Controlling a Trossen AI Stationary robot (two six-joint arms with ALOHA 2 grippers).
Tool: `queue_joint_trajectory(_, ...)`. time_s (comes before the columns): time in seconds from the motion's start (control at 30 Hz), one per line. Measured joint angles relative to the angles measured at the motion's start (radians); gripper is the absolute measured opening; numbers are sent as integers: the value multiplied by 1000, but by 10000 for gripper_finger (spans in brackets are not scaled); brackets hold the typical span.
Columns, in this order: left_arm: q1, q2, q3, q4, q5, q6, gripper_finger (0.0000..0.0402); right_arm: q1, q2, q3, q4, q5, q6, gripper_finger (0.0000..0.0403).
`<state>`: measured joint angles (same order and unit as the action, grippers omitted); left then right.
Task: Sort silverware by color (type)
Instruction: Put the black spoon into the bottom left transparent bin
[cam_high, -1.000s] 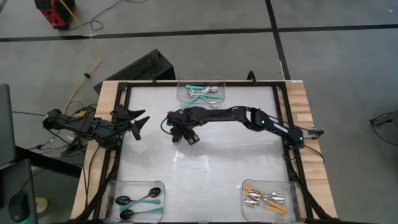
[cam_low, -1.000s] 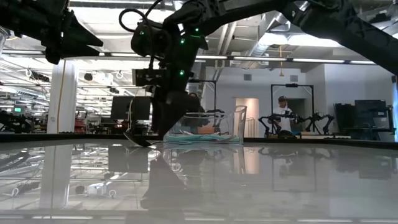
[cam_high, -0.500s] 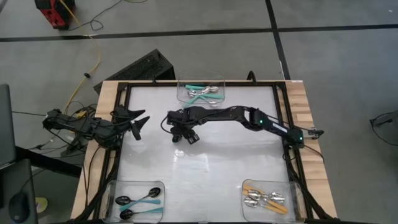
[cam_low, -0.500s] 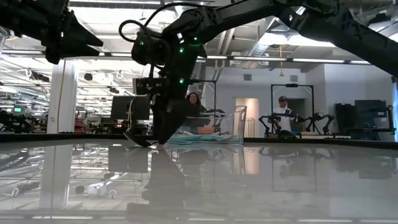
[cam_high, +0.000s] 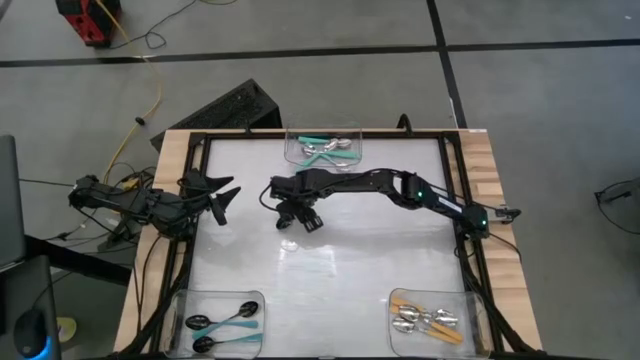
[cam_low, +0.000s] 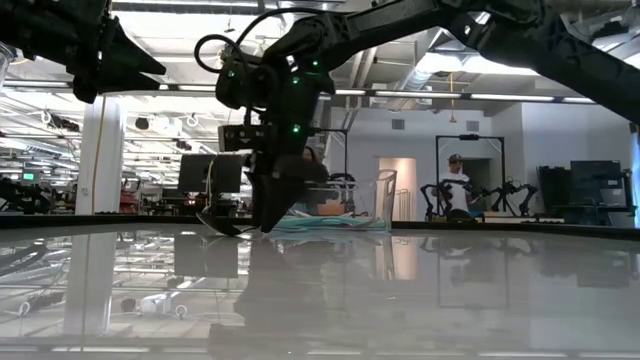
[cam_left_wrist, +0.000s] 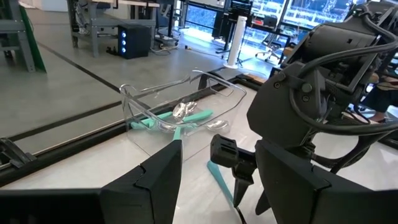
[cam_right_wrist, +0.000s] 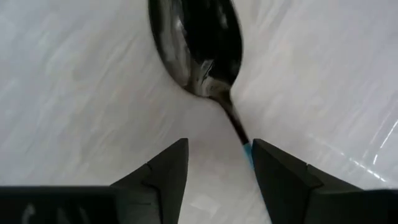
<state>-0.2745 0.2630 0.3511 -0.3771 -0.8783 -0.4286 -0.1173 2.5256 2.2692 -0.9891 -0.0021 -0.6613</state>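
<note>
The table (cam_high: 330, 260) carries three clear bins, and most of the sorting looks done. Beyond the working right gripper (cam_high: 300, 220), close behind it, the far bin (cam_high: 323, 147) holds silver spoons with teal handles (cam_left_wrist: 177, 115). Well apart on the near side, the left corner bin (cam_high: 222, 318) holds black-bowled spoons (cam_high: 215, 322) and the right corner bin (cam_high: 432, 318) holds orange-handled spoons (cam_high: 425, 320). One piece seems left: a black spoon (cam_right_wrist: 199, 43) with a teal handle lies on the bare tabletop directly under the right gripper, its thin neck running between the two fingers, which stand spread on either side and do not yet pinch it. Judging by colour, it belongs in the left corner bin. The left gripper (cam_high: 222, 196) waits off to the side, fingers apart, holding nothing.
</note>
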Motion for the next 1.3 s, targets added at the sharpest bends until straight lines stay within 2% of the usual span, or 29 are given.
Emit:
queue_joint_trajectory(0.3,0,0,0,0,0,2,190,-9,0,0,63,0,1,201)
queue_joint_trajectory(0.7,0,0,0,-24,-1,6,190,-24,34,4,47,-30,18,201)
queue_joint_trajectory(1.3,0,0,0,-29,0,0,190,-22,38,3,-75,-94,89,158)
